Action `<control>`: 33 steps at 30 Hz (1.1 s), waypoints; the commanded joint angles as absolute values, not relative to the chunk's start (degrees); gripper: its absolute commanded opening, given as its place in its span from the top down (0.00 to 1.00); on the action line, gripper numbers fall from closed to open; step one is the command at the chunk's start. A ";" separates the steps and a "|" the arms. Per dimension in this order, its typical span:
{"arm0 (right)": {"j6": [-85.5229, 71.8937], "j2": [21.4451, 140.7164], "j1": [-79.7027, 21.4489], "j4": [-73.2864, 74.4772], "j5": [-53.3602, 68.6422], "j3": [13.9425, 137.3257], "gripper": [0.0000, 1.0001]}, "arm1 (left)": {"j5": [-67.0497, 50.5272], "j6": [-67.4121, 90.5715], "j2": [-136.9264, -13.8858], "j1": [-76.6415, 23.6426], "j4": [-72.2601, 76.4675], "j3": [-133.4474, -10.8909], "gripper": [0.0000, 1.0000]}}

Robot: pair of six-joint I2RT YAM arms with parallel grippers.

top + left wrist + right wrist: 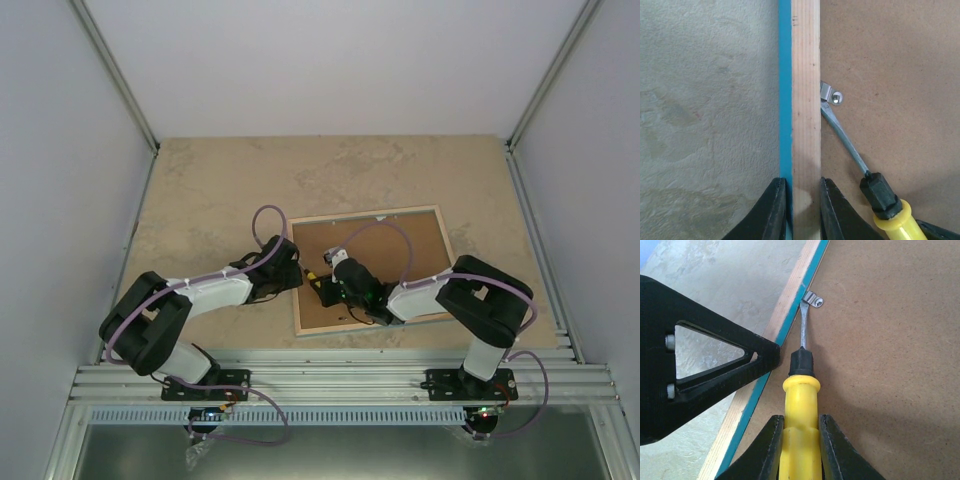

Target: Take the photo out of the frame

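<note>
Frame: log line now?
left pincer: grips frame edge | right pincer: holds screwdriver, tip at clip | backing: in place

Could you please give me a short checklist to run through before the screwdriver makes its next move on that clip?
1. Is the left tool clamped on the frame rail? Ok.
2. Is the right tool shut on the screwdriver handle? Ok.
3. Is the blade tip at the metal clip? Ok.
4. Is the clip clear of the backing board? Not ok: it lies on the board beside the rail.
5. Is the photo free to lift out? Cannot tell: it is hidden under the board.
</note>
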State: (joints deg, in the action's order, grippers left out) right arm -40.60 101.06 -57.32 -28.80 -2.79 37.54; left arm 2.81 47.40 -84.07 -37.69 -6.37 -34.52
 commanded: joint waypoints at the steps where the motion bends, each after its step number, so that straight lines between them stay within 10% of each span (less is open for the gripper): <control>1: -43.51 103.97 -57.95 -33.74 -6.72 37.59 1.00 | -5.81 48.87 -85.48 -38.39 -4.70 -32.41 1.00; 33: -33.41 93.71 -55.88 -31.35 -14.63 37.20 1.00 | -1.72 54.97 -81.00 -39.55 -3.57 -29.75 1.00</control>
State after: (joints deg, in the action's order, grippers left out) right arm -39.99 99.50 -57.23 -34.81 -11.51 37.85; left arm 0.78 51.29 -81.60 -38.83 -1.67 -30.46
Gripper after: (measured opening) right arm 0.170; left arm 0.169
